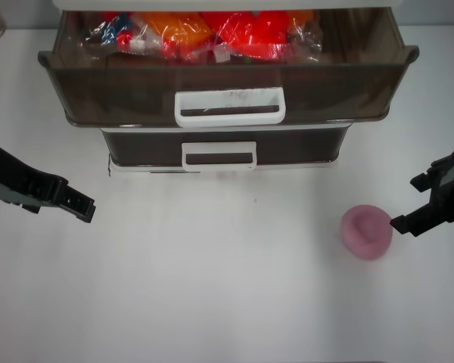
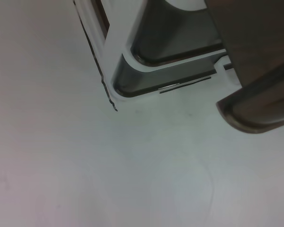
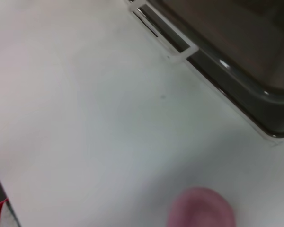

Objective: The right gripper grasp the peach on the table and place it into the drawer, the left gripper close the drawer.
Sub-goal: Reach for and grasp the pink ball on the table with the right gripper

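Head view: matte pink round peach [image 1: 367,232] lower right on plain white table [image 1: 212,302]; black two-finger right gripper [image 1: 433,198] just beside it, spread wide, empty. Black left gripper [image 1: 74,202] mid-left; opening unclear. Smoky-brown translucent drawer [image 1: 136,94] open, top. Left wrist view: drawer corner upper right. Right wrist view: peach bottom edge. Step: approach; next, straddle peach, then clamp.

Matte peach [image 1: 367,231], smooth table [image 1: 212,287], seemingly translucent plastic drawer [image 1: 136,91]

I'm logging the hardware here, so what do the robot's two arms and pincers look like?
Left pincer: black, angular, blocky, on a dark link edged with pale silver-grey. Right pincer: also black and angular, with stepped, bracket-like shapes. No cables or markings are visible in the head view.
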`<action>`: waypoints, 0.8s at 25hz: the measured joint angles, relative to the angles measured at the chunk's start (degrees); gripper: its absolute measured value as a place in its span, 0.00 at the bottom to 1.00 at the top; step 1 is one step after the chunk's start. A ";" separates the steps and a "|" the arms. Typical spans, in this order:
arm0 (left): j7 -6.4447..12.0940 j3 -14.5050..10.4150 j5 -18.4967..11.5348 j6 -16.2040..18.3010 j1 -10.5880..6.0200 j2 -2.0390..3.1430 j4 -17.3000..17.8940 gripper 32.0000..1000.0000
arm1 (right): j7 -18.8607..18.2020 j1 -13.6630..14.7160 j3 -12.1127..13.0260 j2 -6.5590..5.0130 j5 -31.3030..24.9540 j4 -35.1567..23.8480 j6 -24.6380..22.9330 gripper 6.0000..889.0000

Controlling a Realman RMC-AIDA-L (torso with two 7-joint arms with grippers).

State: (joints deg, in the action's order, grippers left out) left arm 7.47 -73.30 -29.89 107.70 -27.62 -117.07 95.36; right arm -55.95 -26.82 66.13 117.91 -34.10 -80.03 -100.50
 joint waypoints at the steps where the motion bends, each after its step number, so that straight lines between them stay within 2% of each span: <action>1: 0.00 0.00 0.00 -0.01 -0.01 0.00 0.00 0.85 | -0.36 0.35 0.16 0.03 0.02 0.37 0.82 0.97; 5: 0.00 0.00 0.00 -0.07 -0.01 0.00 0.00 0.85 | -1.41 1.42 0.66 0.17 0.31 1.85 3.80 0.97; 10: 0.00 0.00 0.00 -0.15 0.12 0.00 -0.10 0.85 | -2.37 1.12 1.43 0.22 1.30 5.58 6.14 0.97; 20: 0.07 0.00 0.01 -0.17 0.00 0.00 -1.28 0.85 | -2.14 1.07 6.61 0.45 1.46 10.31 11.98 0.97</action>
State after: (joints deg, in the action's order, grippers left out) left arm 7.54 -73.30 -29.88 107.53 -27.62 -117.07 94.08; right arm -58.08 -25.75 72.74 118.37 -32.65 -69.72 -88.52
